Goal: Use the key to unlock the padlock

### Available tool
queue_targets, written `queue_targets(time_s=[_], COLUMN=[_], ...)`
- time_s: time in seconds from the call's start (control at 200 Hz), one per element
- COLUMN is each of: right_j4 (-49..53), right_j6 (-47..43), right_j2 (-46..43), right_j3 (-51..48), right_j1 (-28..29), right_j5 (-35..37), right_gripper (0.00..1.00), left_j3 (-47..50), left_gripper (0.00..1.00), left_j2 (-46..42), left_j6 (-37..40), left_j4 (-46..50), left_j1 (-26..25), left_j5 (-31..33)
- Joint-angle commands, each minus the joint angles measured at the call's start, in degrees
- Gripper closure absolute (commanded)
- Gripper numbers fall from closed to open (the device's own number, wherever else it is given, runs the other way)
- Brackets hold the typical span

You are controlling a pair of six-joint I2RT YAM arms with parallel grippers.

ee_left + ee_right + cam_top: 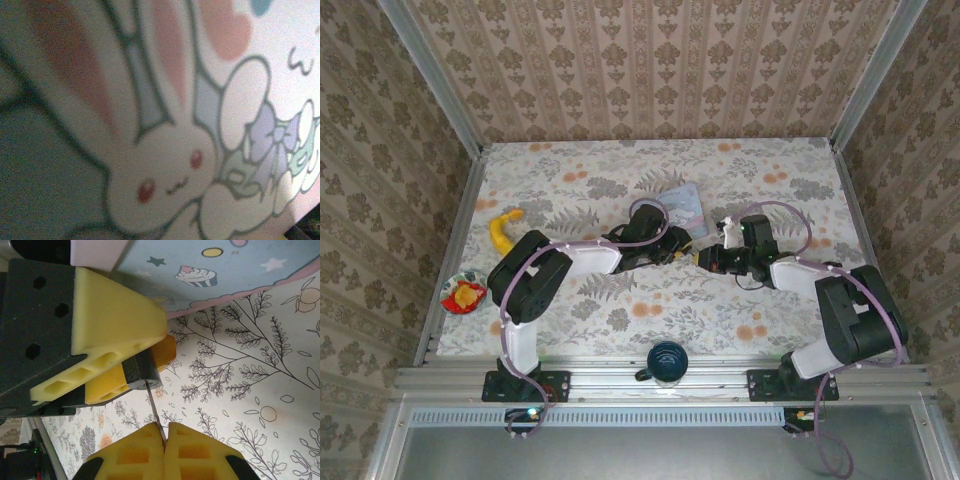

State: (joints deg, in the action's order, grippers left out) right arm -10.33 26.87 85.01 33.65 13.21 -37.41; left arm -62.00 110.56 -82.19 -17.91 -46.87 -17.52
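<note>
The left gripper (157,347) pinched the padlock (142,374) between its yellow foam fingers (115,310). The small dark lock body sat just beside the near edge of the pale blue cartoon tin (200,270) and did not touch it. The right gripper (165,432) had its pads pressed together on the key (154,407). The key's thin metal blade ran up from the pinch to the underside of the padlock, meeting it at a bright rim. How far the blade sat inside could not be told.

From above, both grippers met tip to tip just in front of the tin. The left arm came in from the tin's left and the right arm from its right. The left wrist camera looked close at the tin's lid, blurred, with a white rabbit and pastel shapes drawn on it.

On the floral tablecloth (620,320), a banana (503,230) lay well to the left of the tin. A small red-rimmed dish (447,297) sat further left and nearer. A dark mug (667,362) stood well in front of the tin at the table's near edge.
</note>
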Motion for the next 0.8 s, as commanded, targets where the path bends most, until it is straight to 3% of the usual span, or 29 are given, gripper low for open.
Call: queue_targets(time_s=[0.0,0.795], right_j4=[7.67,-1.12], right_j6=[-1.38,3.62], right_j2=[-1.89,-7.61], right_j3=[-2.63,-2.94], right_j1=[-0.41,-0.34], right_j5=[0.32,4.79], right_gripper=[1.00,1.00], left_j3=[0.44,0.65], left_gripper=[1.00,1.00], left_j2=[3.47,3.23], left_j6=[-5.26,-5.53], left_j4=[8.07,7.76], left_j1=[0.73,0.11], left_j5=[-3.33,-4.62])
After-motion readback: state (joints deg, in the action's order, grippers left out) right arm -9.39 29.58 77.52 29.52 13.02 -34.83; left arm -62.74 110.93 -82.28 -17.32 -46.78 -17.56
